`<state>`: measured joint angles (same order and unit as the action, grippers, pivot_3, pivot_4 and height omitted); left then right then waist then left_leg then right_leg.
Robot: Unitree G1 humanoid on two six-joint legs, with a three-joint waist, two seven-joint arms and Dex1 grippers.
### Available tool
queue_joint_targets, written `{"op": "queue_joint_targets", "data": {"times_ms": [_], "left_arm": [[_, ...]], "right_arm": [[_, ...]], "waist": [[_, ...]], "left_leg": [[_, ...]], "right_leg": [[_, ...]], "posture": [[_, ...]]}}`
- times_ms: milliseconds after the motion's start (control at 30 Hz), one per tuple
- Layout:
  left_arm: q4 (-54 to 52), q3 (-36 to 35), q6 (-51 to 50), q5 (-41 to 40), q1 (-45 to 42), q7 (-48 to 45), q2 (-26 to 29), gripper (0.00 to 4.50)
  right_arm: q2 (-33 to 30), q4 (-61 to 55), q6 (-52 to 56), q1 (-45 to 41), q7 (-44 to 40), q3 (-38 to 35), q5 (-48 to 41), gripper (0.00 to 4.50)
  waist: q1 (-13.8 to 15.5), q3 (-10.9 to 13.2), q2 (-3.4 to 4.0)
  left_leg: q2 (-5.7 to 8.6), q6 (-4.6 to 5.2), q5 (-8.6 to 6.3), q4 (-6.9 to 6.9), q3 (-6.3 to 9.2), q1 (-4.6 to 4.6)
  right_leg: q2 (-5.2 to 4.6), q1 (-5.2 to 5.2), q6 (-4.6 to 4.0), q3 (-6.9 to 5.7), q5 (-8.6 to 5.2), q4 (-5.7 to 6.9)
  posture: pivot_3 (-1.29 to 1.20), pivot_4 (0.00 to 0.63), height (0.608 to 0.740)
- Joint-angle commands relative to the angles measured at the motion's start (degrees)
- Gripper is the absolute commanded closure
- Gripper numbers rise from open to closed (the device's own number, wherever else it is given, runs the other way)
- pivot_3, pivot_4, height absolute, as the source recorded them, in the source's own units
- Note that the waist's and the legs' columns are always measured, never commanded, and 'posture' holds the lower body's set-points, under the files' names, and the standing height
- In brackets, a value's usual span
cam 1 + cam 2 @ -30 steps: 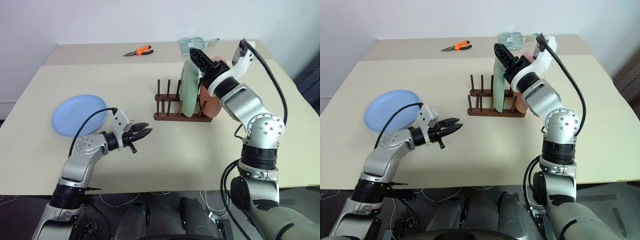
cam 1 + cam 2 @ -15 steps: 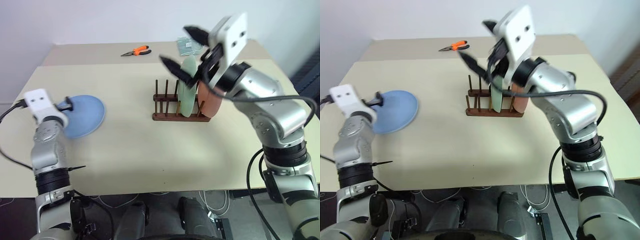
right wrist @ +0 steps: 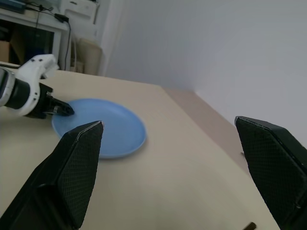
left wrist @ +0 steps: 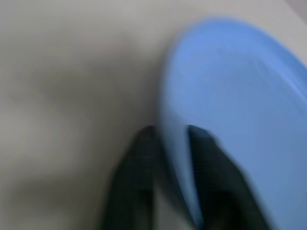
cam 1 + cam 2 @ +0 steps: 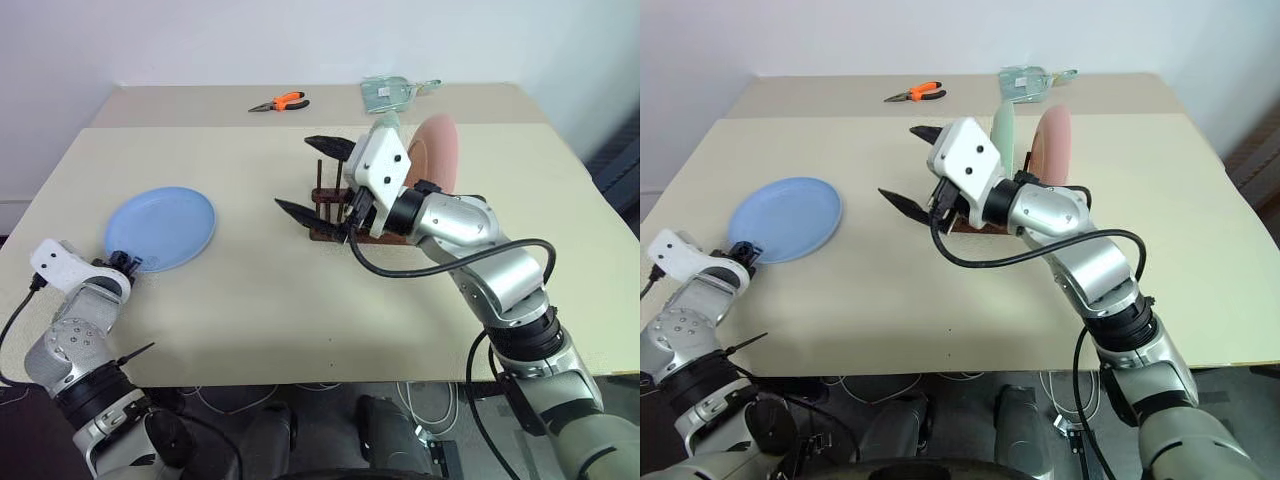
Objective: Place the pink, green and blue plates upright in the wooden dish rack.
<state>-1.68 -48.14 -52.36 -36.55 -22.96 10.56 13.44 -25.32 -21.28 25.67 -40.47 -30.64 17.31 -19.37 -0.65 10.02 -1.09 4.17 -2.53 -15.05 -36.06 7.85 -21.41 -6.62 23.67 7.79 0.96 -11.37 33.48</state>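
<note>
Our two head eyes look down over the table (image 5: 300, 300). Our left wrist camera sits very close to the blue plate (image 4: 240, 110); our right wrist camera sees it from farther away.

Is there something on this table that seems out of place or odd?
Orange-handled pliers and a small clear packet lie at the table's far edge, unrelated to dishes. The blue plate lies flat, outside the wooden dish rack. Nothing looks spilled or damaged.

Light blue round matte plate (image 5: 160, 227) near left, pale mint green plate (image 5: 1002, 132) and salmon pink plate (image 5: 436, 150) in dark brown wooden peg rack (image 5: 328, 214), orange-handled pliers (image 5: 279, 102) far, plain beige tabletop (image 5: 260, 290), black-fingered grippers with white housings.
</note>
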Motion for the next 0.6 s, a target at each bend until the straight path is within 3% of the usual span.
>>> {"op": "queue_joint_targets", "data": {"times_ms": [33, 200, 367, 567, 600], "left_arm": [[-0.8, 2.5, 1.9, -0.4, -1.2, -1.2, 1.5, 4.45], [-7.3, 15.1, 11.9, 2.8, -3.7, -12.5, 5.1, 4.45], [-12.5, 26.0, 12.4, 5.4, -10.7, -16.1, 9.2, 4.45], [-15.8, 28.6, 6.7, 1.6, -17.1, -15.7, 9.6, 4.45], [-16.6, 28.5, 5.8, 0.6, -17.4, -15.8, 9.6, 4.48]], "right_arm": [[1.0, -2.3, 1.0, -0.1, -0.8, -0.8, 0.4, 0.00], [-1.4, -1.8, -2.9, -1.1, -3.3, 2.4, 8.0, 0.00], [-1.3, 0.6, -11.0, -2.5, -4.7, 7.4, 17.8, 0.00], [1.6, 14.9, -20.5, -8.3, -0.8, 12.1, 32.2, 0.00], [2.1, 17.3, -21.7, -9.1, 0.0, 12.5, 34.2, 0.25]], "waist": [[0.0, 0.0, -0.02], [0.2, 0.0, -0.15], [-0.1, 0.1, -0.21], [-0.7, 0.1, -0.20], [-0.7, 0.1, -0.20]], "left_leg": [[0.00, 0.00, 0.00, 0.00, 0.00, 0.00], [0.01, -0.04, 0.02, -0.01, 0.00, -0.05], [0.01, -0.04, 0.02, 0.03, -0.04, -0.05], [-0.03, -0.07, 0.04, 0.12, -0.13, 0.02], [-0.04, -0.07, 0.04, 0.12, -0.13, 0.01]], "right_leg": [[0.00, 0.00, 0.00, 0.00, 0.00, 0.00], [0.01, 0.01, -0.03, 0.00, 0.01, -0.03], [0.01, 0.02, -0.02, 0.01, 0.01, -0.07], [0.04, 0.12, -0.03, 0.08, 0.02, 0.02], [0.05, 0.14, -0.03, 0.09, 0.02, 0.02]], "posture": [[0.00, 0.150, 0.740], [0.00, 0.150, 0.740], [0.00, 0.150, 0.740], [0.00, 0.150, 0.740], [0.00, 0.150, 0.740]]}}
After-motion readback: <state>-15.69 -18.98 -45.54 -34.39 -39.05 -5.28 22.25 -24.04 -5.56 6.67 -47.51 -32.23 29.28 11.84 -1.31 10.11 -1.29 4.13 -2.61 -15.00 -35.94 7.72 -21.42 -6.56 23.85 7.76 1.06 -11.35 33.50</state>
